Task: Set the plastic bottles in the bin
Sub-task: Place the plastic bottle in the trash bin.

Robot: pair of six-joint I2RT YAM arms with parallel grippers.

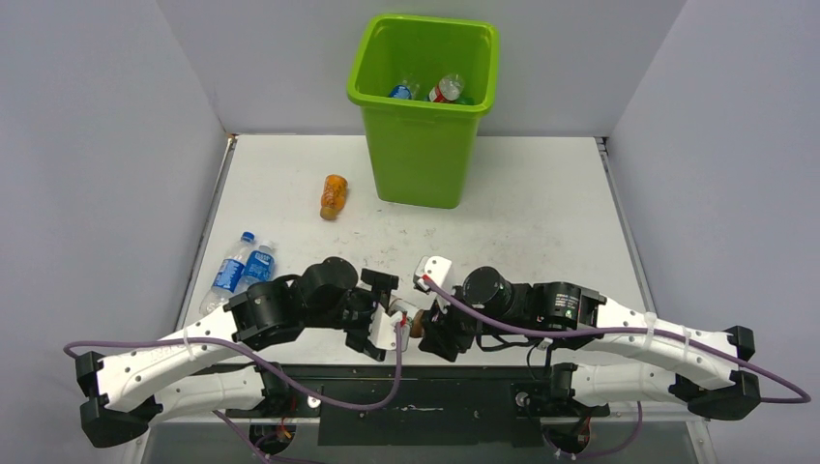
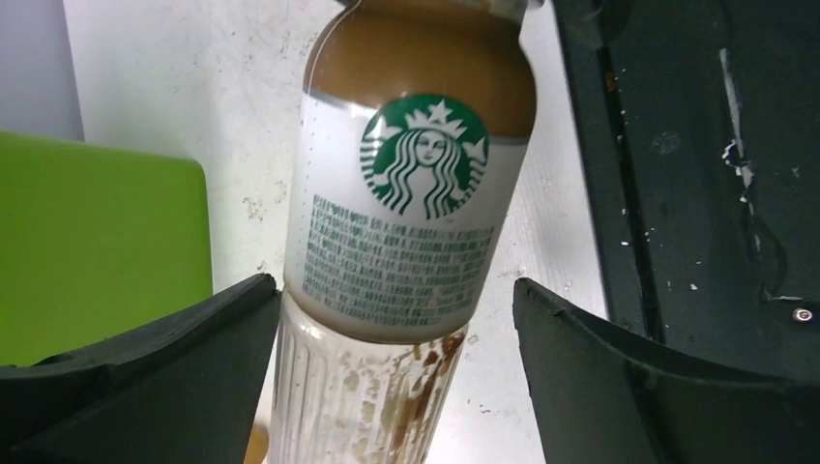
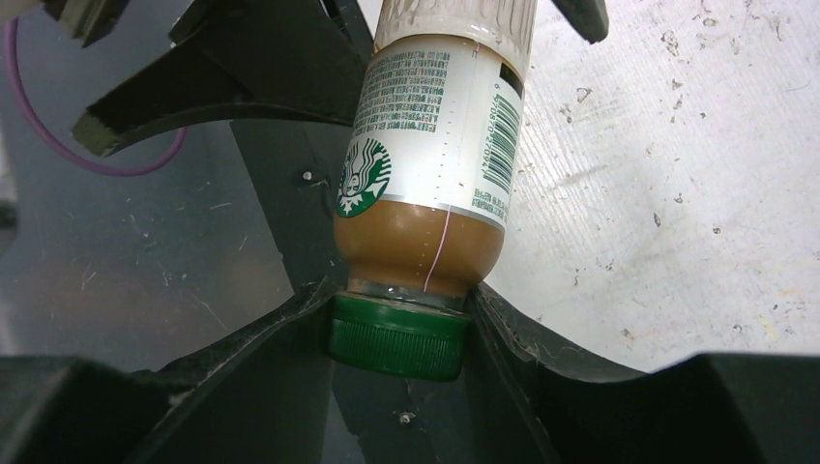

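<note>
1. Right gripper (image 3: 398,302) pinched on the green cap (image 3: 396,340) of the coffee bottle (image 3: 425,164), over the near surface (image 1: 541,213) edge.
2. Left gripper (image 2: 395,290) spread around that bottle's other end.
3. Bin (image 1: 421,145) at the far edge, bottles inside.
4. Orange bottle (image 1: 334,196) lying near the bin; two blue-labelled bottles (image 1: 230,274) at the left edge.

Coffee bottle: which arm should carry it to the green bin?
Left, probably. The right gripper is shut on the green cap of the coffee bottle; the left gripper is closing around it.

Bright, even light; soft shadows.
</note>
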